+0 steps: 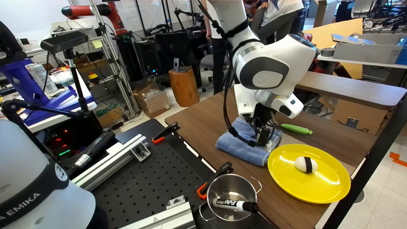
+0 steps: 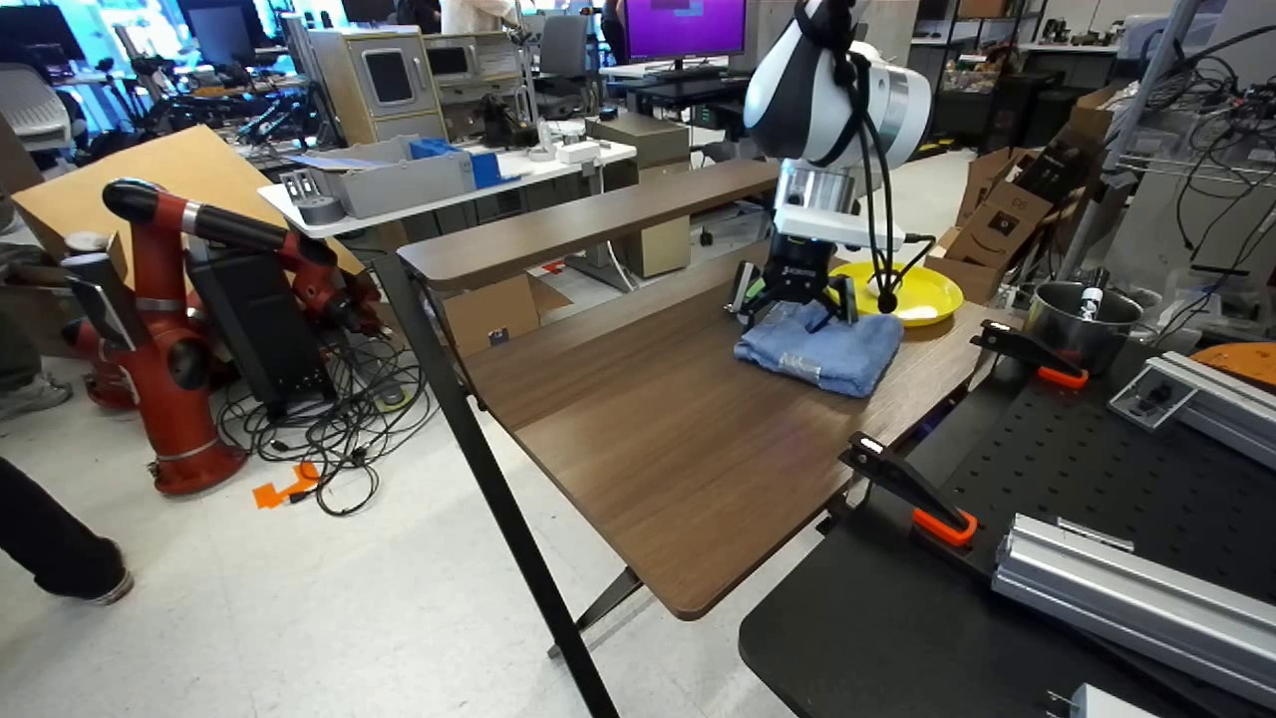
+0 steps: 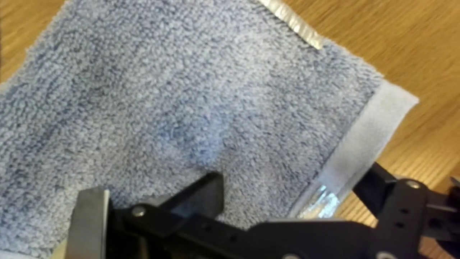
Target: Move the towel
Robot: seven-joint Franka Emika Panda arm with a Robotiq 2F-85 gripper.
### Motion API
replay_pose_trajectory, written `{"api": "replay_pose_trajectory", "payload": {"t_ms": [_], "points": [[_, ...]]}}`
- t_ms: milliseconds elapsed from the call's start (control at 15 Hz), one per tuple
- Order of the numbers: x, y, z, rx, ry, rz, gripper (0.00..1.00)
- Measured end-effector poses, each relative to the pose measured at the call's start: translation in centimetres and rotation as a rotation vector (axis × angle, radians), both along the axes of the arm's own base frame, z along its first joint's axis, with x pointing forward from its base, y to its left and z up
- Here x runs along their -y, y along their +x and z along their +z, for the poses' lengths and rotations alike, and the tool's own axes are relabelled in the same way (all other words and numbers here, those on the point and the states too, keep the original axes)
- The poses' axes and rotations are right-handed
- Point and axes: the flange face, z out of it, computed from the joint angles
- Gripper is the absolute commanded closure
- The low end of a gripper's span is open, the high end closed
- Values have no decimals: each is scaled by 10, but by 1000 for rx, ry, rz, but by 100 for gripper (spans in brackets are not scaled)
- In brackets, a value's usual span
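Exterior view: end effector (image 2: 796, 313) spread wide over 1 towel (image 2: 827, 349) (blue, folded).

Below the fingers (image 3: 208, 196): towel (image 3: 215, 90), matt, rough-pile cloth; tabletop (image 2: 678, 429), wood-grain finish. Near the fingers: plate (image 1: 318, 189), smooth, glossy.

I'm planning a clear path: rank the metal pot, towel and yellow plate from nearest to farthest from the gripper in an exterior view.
1. Towel: beneath the gripper.
2. Yellow plate: beside the towel.
3. Metal pot: at the picture's right.
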Motion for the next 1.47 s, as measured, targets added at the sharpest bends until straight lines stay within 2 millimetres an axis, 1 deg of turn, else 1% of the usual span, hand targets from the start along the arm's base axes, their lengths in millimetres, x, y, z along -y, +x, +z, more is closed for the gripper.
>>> {"api": "replay_pose_trajectory", "payload": {"t_ms": [200, 333, 467, 667, 867, 1000, 1267, 1333, 1467], "points": [[-3, 2, 2, 5, 2, 3, 0], [-8, 5, 8, 15, 2, 11, 0], [-16, 7, 22, 31, -2, 26, 0], [-32, 3, 52, 54, -11, 53, 0], [-43, -9, 83, 71, -24, 72, 0], [-45, -21, 104, 82, -34, 74, 0], [-45, -52, 145, 104, -55, 69, 0], [-46, -60, 151, 103, -68, 79, 0], [-51, -69, 154, 94, -84, 87, 0]]}}
